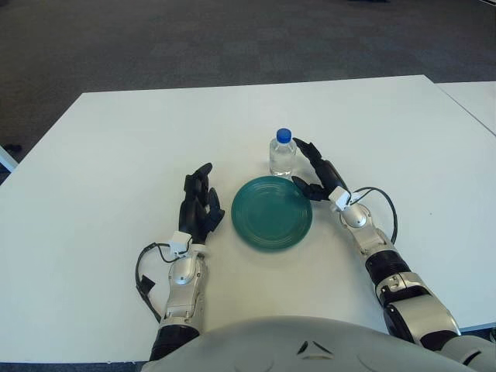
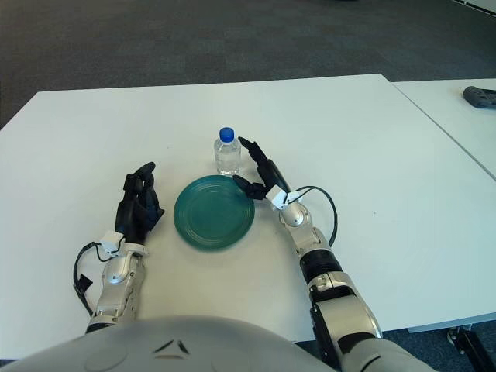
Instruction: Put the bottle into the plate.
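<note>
On the white table [image 1: 116, 139], just behind the far rim of the green plate [image 1: 272, 211], a small clear bottle [image 1: 282, 153] with a blue cap stands upright, not yet lifted. The robot's right hand [image 1: 316, 172] sits close beside the bottle on its right, fingers spread and holding nothing; one finger reaches toward the bottle's side while the thumb hangs over the plate's edge (whether any finger touches the bottle cannot be told). The step in hand appears to be the reach before the grasp. The next move would call for closing the fingers round the bottle's body, raising it clear of the rim and setting it down upright in the plate's shallow centre. The left hand [image 1: 198, 208] shows just left of the plate, idle, its fingers loosely extended and holding nothing. The bottle looks light and narrow, apparently filled with clear liquid, so a sideways nudge could tip it.
</note>
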Controlling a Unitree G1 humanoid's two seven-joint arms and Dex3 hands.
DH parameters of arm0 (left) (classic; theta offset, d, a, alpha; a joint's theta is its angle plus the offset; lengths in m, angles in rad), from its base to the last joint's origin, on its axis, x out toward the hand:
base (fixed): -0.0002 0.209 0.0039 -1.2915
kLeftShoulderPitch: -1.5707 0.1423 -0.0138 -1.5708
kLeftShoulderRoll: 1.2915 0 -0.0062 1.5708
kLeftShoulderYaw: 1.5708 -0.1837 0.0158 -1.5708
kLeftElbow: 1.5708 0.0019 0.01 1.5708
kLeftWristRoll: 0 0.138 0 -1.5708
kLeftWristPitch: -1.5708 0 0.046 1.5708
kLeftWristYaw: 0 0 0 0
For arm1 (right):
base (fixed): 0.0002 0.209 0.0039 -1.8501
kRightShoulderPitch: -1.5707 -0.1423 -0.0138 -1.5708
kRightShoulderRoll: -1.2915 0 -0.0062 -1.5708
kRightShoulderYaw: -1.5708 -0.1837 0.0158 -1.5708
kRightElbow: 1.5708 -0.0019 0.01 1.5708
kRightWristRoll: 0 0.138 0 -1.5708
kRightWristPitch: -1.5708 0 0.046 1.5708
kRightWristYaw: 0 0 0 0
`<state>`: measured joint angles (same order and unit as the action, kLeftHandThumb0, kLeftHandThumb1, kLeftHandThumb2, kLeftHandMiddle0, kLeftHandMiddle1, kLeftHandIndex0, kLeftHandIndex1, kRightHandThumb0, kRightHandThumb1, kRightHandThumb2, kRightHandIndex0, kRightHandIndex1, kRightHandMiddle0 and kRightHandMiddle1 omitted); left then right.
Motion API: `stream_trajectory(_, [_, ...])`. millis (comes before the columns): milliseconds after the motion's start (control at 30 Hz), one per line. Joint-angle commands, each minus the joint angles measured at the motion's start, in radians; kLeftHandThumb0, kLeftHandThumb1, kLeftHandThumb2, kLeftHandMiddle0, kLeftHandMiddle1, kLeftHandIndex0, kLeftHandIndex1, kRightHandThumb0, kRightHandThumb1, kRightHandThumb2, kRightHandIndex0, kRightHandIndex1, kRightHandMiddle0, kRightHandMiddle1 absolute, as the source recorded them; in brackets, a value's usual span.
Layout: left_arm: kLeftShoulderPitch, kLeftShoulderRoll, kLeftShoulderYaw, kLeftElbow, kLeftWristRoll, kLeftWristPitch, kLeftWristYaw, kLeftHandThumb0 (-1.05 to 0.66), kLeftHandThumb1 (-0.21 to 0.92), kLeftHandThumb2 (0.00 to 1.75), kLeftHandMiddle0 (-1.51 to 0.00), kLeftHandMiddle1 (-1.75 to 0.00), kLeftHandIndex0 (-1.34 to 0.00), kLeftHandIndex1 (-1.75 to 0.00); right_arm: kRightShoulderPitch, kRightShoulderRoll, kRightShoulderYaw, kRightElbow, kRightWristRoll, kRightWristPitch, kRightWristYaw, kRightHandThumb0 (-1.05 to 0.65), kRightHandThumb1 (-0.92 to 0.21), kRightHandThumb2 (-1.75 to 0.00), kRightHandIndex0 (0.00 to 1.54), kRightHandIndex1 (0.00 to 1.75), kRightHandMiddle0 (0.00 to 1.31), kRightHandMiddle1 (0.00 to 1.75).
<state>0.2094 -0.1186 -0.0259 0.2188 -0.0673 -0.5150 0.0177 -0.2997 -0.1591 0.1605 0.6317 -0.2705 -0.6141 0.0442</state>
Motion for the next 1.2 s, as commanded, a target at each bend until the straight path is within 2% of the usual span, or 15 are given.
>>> stream_trajectory(0, [0.023,-0.049,-0.006,0.069,-0.016,-0.015,0.005,-0.78,0.92,0.86,-0.52,-0.01,-0.09,-0.92,-0.012,0.000,-0.002,-0.018,0.018,0.024,0.016,-1.05,-0.92,-0.67,0.09,0.02,0.00,0.20])
stream_trajectory(133, [-0.003,-0.050,0.001,0.127,-0.015,-0.030,0.006,-0.79,0.92,0.87,-0.52,-0.01,-0.08,-0.92,-0.018,0.002,-0.001,-0.011,0.024,0.030,0.023,-1.05,-0.92,-0.65,0.10,0.02,0.00,0.22])
stream_trajectory(333, [-0.008,-0.076,-0.024,0.124,0.024,-0.058,0.045,-0.79,0.92,0.85,-0.52,-0.01,-0.09,-0.93,-0.031,0.015,-0.001,-0.003,0.035,0.045,0.040,-1.05,-0.92,-0.60,0.15,0.03,0.00,0.30])
stream_trajectory(533, [-0.010,-0.065,-0.039,0.137,0.058,-0.074,0.071,-0.80,0.92,0.82,-0.55,-0.02,-0.11,-0.93,-0.060,0.060,0.018,-0.124,0.042,0.157,0.075,-1.05,-0.92,-0.55,0.16,0.03,0.00,0.32])
stream_trajectory(800, [-0.010,-0.064,-0.054,0.144,0.069,-0.073,0.085,-0.82,0.92,0.83,-0.56,-0.02,-0.10,-0.92,-0.108,0.080,0.030,-0.097,0.010,0.150,0.037,-1.05,-0.92,-0.57,0.18,0.03,0.00,0.34])
stream_trajectory(933, [-0.014,-0.069,-0.055,0.148,0.061,-0.081,0.089,-0.82,0.92,0.82,-0.56,-0.02,-0.11,-0.93,-0.143,0.098,0.038,-0.061,-0.006,0.141,0.008,-1.05,-0.92,-0.62,0.23,0.04,0.00,0.41])
stream_trajectory(1167, [-0.014,-0.079,-0.058,0.149,0.051,-0.094,0.098,-0.81,0.92,0.80,-0.57,-0.03,-0.14,-0.94,-0.150,0.108,0.037,-0.072,0.033,0.157,0.039,-1.05,-0.92,-0.64,0.27,0.05,0.00,0.53])
